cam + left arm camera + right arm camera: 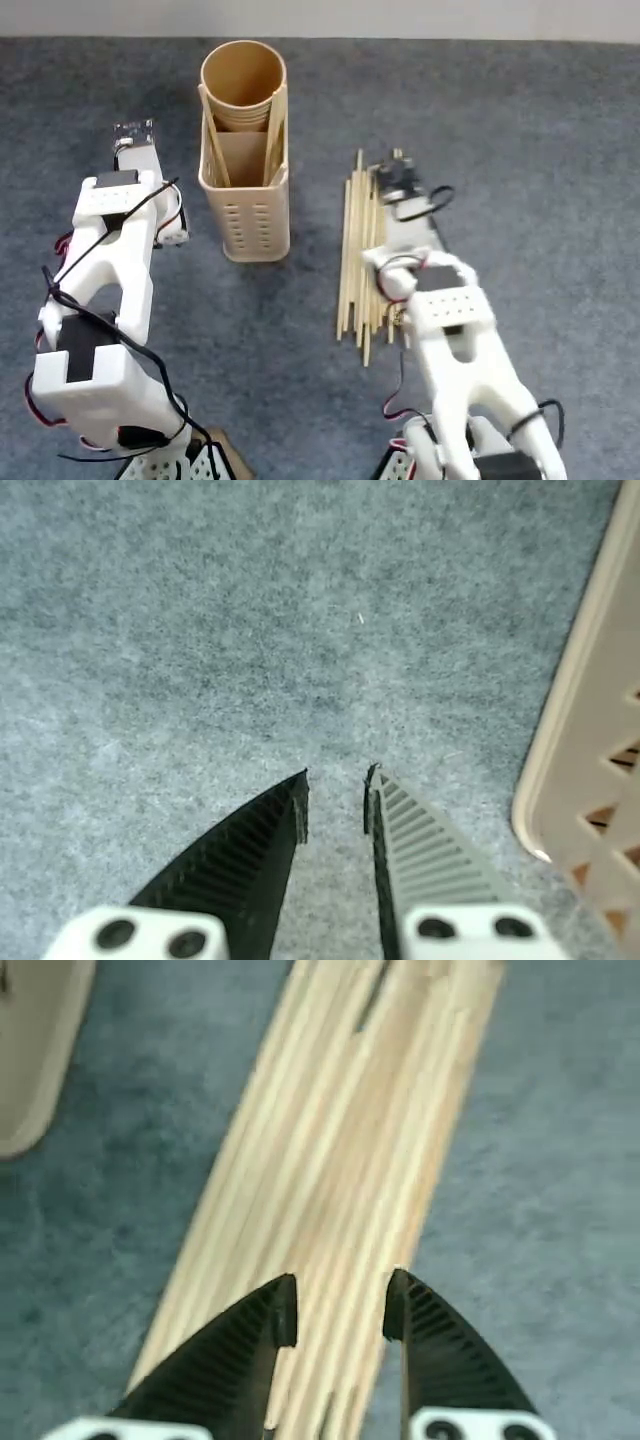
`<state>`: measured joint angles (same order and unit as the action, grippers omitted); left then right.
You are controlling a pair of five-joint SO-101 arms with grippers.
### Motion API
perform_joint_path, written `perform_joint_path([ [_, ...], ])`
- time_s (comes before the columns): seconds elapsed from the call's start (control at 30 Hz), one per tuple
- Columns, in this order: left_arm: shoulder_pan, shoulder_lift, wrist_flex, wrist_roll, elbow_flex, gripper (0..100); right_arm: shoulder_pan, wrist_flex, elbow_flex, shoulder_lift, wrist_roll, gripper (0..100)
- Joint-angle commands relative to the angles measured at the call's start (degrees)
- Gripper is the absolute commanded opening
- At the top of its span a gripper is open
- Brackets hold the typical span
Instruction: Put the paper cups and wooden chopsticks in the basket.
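Observation:
A beige perforated basket point(245, 215) stands upright on the grey carpet. It holds stacked paper cups point(243, 85) and a few wooden chopsticks point(273, 135) leaning against its walls. A loose bundle of wooden chopsticks point(357, 255) lies on the carpet to the basket's right. My right gripper point(395, 172) hovers over the middle of that bundle, and in the right wrist view the right gripper point(340, 1305) is open, its tips straddling the chopsticks point(350, 1160). My left gripper point(133, 135) is to the left of the basket. In the left wrist view the left gripper point(335, 800) is slightly open over bare carpet with nothing in it.
The basket's wall point(590, 740) stands close beside the left gripper. The basket's corner point(35, 1050) appears off to one side of the right gripper. Open carpet lies to the far right of the chopstick bundle.

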<state>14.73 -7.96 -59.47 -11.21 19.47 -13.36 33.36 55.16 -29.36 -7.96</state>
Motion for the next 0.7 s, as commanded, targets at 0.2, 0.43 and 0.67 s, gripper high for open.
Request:
perform_joint_path([
  [0.2, -1.1, 1.4, 0.5, -0.4, -0.2, 13, 5.5, -0.7, 1.3, -3.5, -2.3, 15.6],
  [0.43, -1.1, 1.4, 0.3, -0.4, -0.2, 13, 5.4, -7.2, 5.6, -1.7, -2.6, 15.6],
  [0.67, -1.1, 1.4, 0.3, -0.4, -0.2, 13, 5.7, -7.3, -2.4, 14.7, -2.3, 15.6],
])
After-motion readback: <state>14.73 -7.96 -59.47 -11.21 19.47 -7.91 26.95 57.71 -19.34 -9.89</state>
